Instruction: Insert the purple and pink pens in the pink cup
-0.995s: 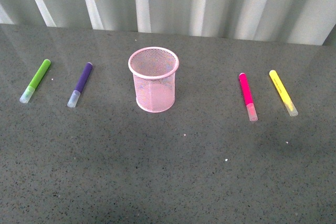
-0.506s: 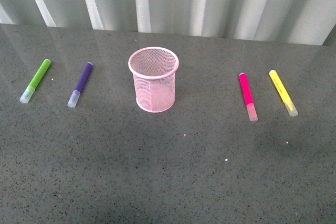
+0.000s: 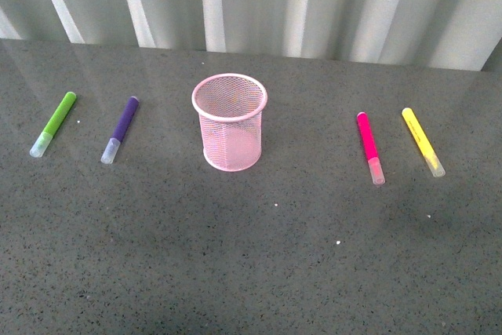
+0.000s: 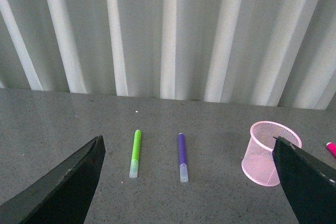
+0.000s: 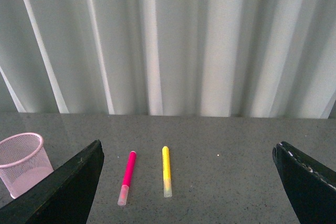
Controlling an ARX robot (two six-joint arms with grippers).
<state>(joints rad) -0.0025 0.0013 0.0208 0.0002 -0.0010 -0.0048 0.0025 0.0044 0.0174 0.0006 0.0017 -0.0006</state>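
Observation:
The pink mesh cup (image 3: pixel 230 121) stands upright mid-table; it also shows in the left wrist view (image 4: pixel 269 153) and the right wrist view (image 5: pixel 22 162). The purple pen (image 3: pixel 120 128) lies flat to its left, also seen in the left wrist view (image 4: pixel 181 156). The pink pen (image 3: pixel 369 147) lies flat to its right, also seen in the right wrist view (image 5: pixel 126 177). My left gripper (image 4: pixel 189 182) is open and empty, hovering short of the purple pen. My right gripper (image 5: pixel 189 182) is open and empty, short of the pink pen. Neither arm shows in the front view.
A lime green marker (image 3: pixel 53 122) lies left of the purple pen, also in the left wrist view (image 4: pixel 135 152). A yellow marker (image 3: pixel 423 140) lies right of the pink pen, also in the right wrist view (image 5: pixel 166 171). A white corrugated wall (image 3: pixel 251 1) backs the dark grey table (image 3: pixel 251 264).
The whole scene has shifted slightly downward in the front view; the pens and cup keep their places relative to one another.

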